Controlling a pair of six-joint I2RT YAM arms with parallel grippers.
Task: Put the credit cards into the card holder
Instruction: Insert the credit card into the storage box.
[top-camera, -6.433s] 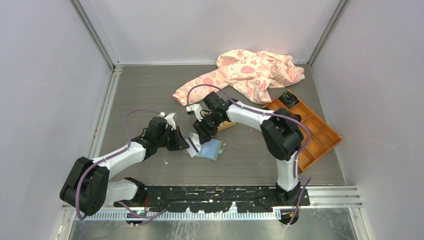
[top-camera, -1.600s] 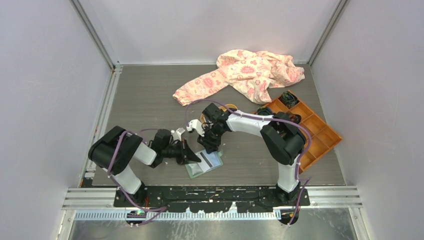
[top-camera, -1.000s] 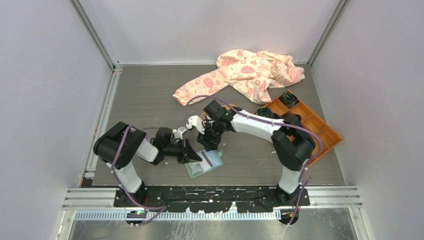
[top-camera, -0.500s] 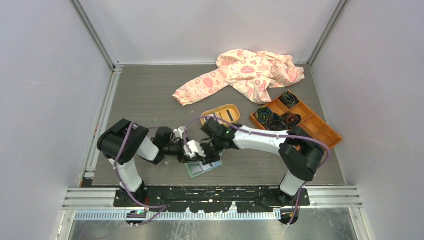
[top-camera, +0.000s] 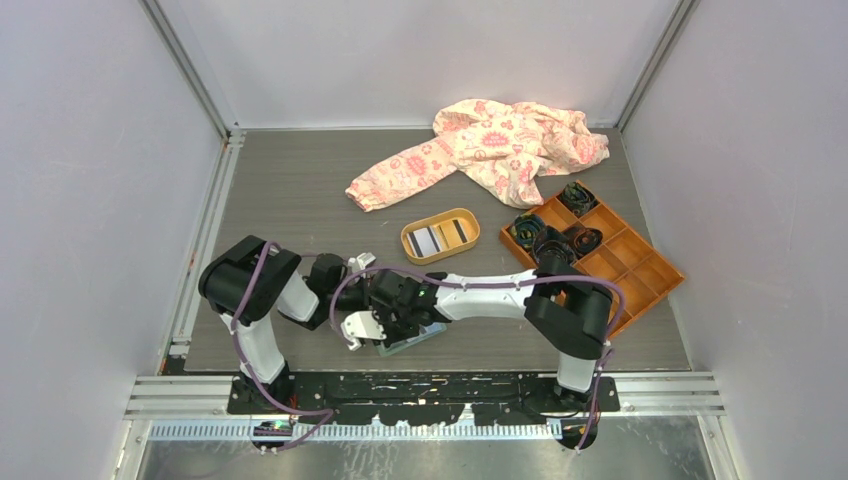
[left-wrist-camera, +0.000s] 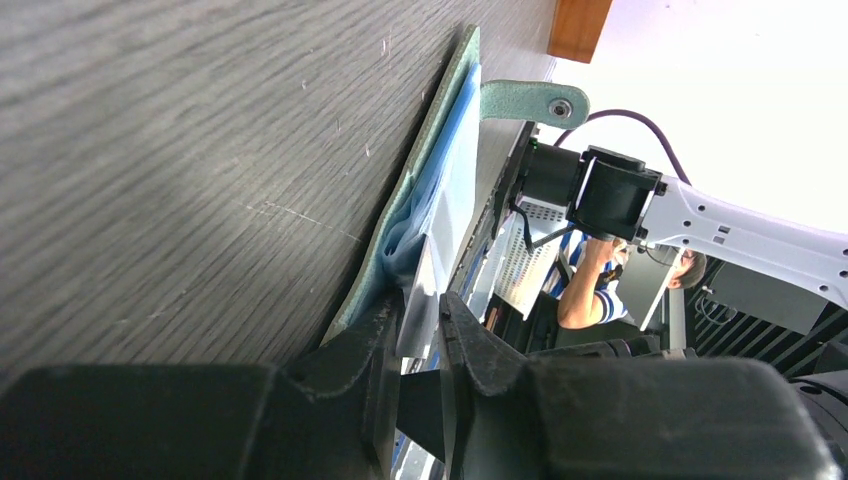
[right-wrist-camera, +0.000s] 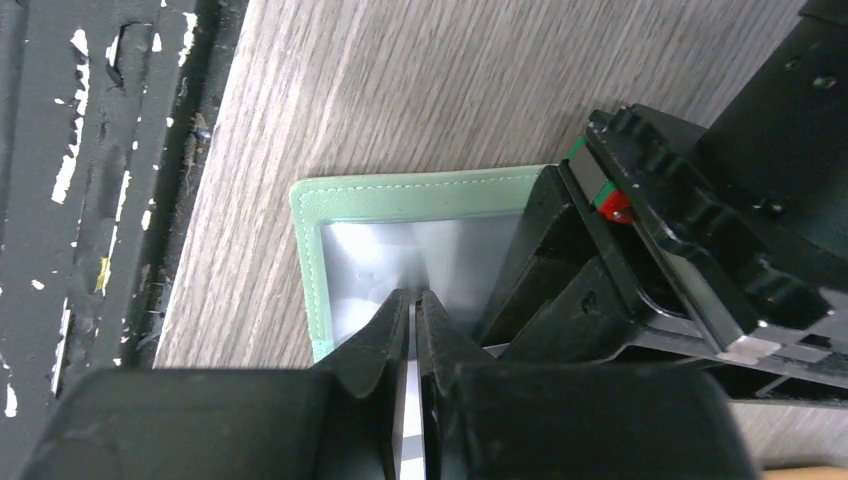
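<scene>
At the pale green square wallet (right-wrist-camera: 400, 186), right gripper (right-wrist-camera: 411, 300) was shut above a white card (right-wrist-camera: 410, 420); left gripper (left-wrist-camera: 420, 310), barely parted, straddled its edge, hold unclear.

Both arms reach low, left gripper (left-wrist-camera: 420, 330) slightly parted, right gripper (right-wrist-camera: 412, 310) pinched.

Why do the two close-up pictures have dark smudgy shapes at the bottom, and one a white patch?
Left wrist view: left gripper looms close, dark and blurred; the room past the card holder is blown out white. Right wrist view: right gripper, shut above a credit card, is soft too; the holder's window glares. Top view: evenly lit, sharp.
</scene>
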